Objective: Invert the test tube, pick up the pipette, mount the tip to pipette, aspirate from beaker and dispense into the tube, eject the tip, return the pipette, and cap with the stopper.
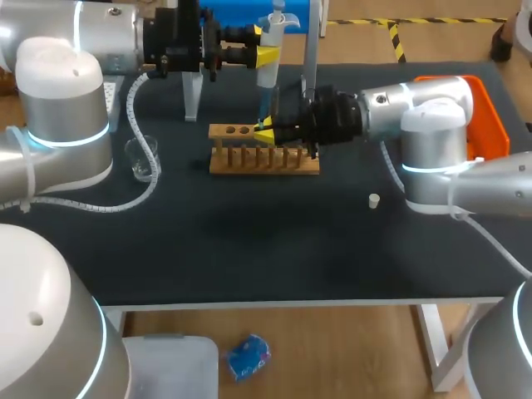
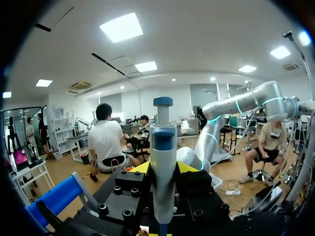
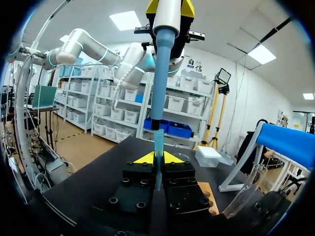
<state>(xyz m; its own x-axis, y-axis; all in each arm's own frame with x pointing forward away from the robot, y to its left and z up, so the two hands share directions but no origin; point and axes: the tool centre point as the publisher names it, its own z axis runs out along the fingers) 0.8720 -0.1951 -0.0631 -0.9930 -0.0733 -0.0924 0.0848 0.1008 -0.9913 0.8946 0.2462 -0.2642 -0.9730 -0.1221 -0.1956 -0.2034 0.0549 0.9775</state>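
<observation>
1. The step in hand looks like mounting the tip on the pipette. The left claw (image 1: 268,56) holds the blue-and-white pipette (image 1: 267,79) upright, high over the light wooden test-tube rack (image 1: 264,158). It is well away from the clear glass beaker (image 1: 141,156), which stands near the left side of the dark surface (image 1: 249,249).
2. In the left wrist view, the left claw (image 2: 163,169) has its yellow tips closed against both sides of the pipette (image 2: 163,147) body. That is a firm two-sided hold.
3. The right claw (image 1: 264,131) sits level at the rack's back rail, directly under the pipette.
4. In the right wrist view, the right claw (image 3: 157,158) has its tips drawn narrow around a slim upright thing. I take this to be the translucent blue pipette tip.
5. The translucent blue pipette tip (image 3: 158,142) is being mounted and stands upright in the gap between those tips. The pipette's nozzle is at the blue tip's mouth or just inside; I cannot tell which.
6. The small white stopper (image 1: 374,199) lies alone on the surface, well to the right of the rack, and is not yet used.
7. The next move calls for the nozzle to be pressed into the tip while both arms hold the tip and pipette in line.
8. After that, the pipette needs to go to the beaker to aspirate. Any sideways drift before then could put the nozzle out of line with the tip.
</observation>
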